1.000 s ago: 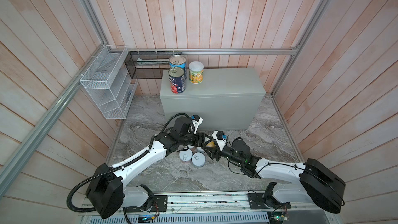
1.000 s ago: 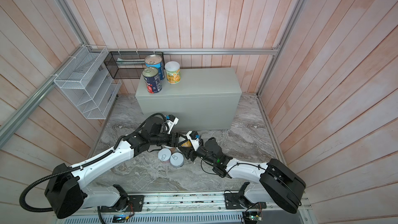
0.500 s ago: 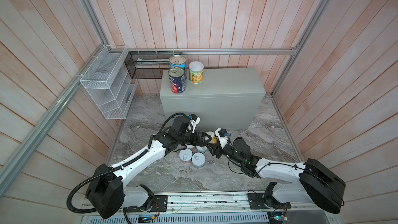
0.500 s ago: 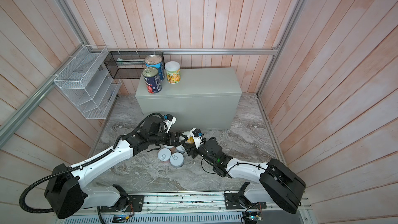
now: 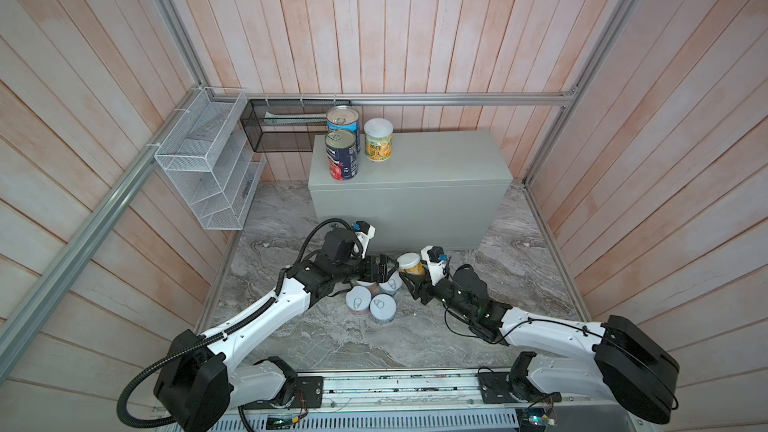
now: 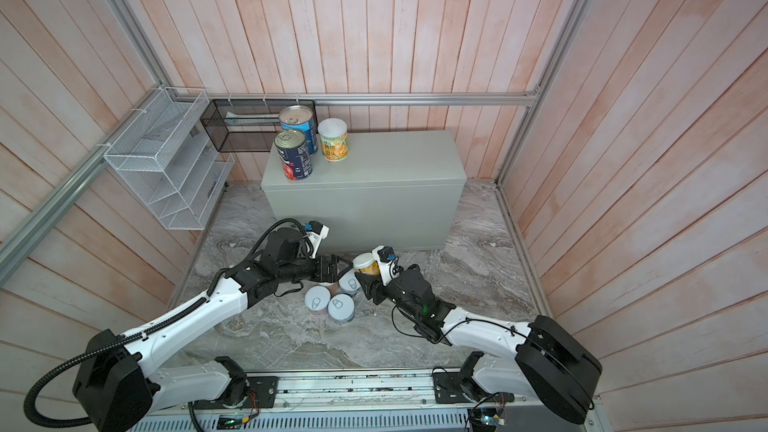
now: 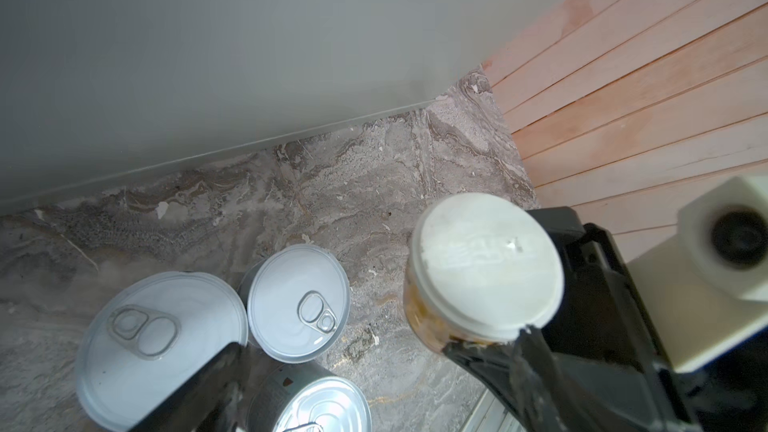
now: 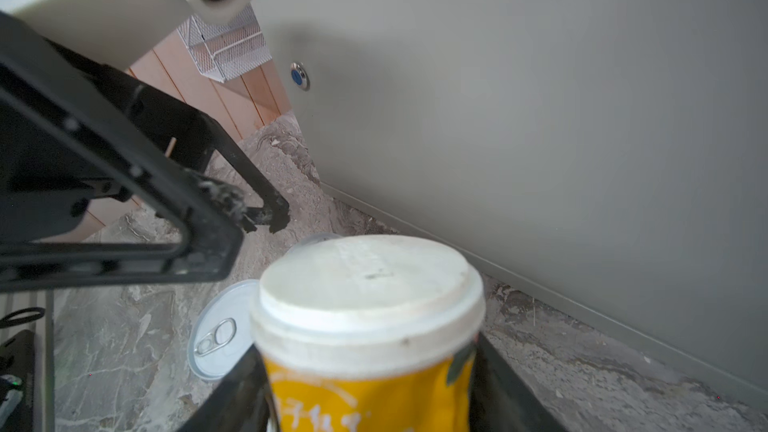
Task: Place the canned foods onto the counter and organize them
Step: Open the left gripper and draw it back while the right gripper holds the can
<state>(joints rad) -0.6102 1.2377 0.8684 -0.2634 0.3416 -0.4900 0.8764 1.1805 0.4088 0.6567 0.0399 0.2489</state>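
Note:
My right gripper (image 5: 409, 274) (image 8: 370, 405) is shut on a yellow white-lidded can (image 5: 410, 264) (image 6: 365, 264) (image 8: 365, 305), held upright well above the marble floor in front of the counter (image 5: 415, 168) (image 6: 374, 168). My left gripper (image 5: 384, 270) (image 6: 337, 270) hangs open right beside that can, over several short pull-tab cans (image 5: 358, 300) (image 6: 340, 308) (image 7: 297, 301) grouped on the floor. At the counter's left end stand a navy tomato can (image 5: 341, 154), a light blue can (image 5: 343, 120) and a yellow-green can (image 5: 378, 140).
A white wire basket (image 5: 208, 176) hangs on the left wall and a black mesh basket (image 5: 282, 130) on the back wall. The counter's front has a round lock (image 8: 300, 76). Wooden walls close in the marble floor (image 5: 519, 268).
My left gripper has opened and let go of the yellow white-lidded can, drawing back slightly. The right gripper keeps hold of the can and has moved it a little sideways.

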